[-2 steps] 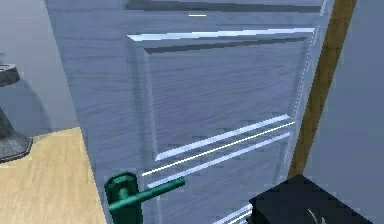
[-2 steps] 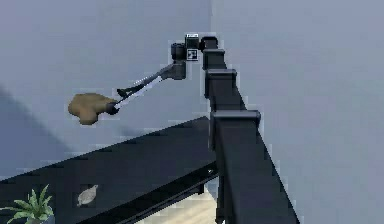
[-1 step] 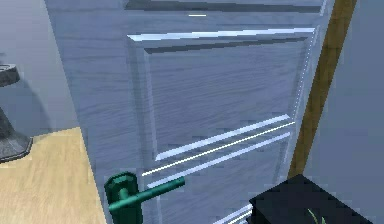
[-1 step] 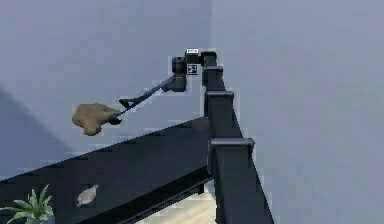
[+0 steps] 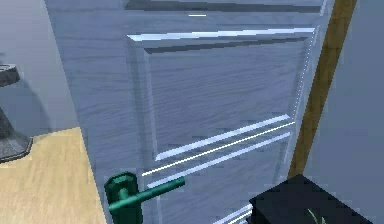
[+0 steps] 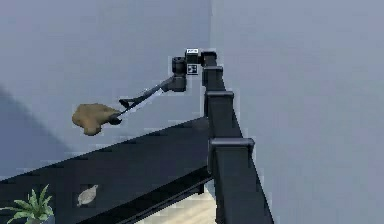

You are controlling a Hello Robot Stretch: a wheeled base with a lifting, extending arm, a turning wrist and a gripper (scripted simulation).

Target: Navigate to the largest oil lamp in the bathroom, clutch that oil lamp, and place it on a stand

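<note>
1. Nearest stands a grey-blue panelled door (image 5: 220, 90), close ahead in the forward view, its green handle (image 5: 132, 193) low down.
2. At the arm side view's middle the arm (image 6: 225, 130) rises and the jaws reach leftward. A tan lump (image 6: 92, 118) hangs at their far end against bare wall, clear above the dark table (image 6: 130, 165).
3. By shape and colour I take the tan lump for the oil lamp, so the jaws hold it; how wide they stand I cannot tell.
4. Judged so, the grasp is done and the carry to a stand is in hand.
5. Next the base must turn off the door and find a stand. The grey pedestal (image 5: 10, 120) at the forward view's left edge may serve. The lamp needs carrying high over the table's plant (image 6: 30, 205).
</note>
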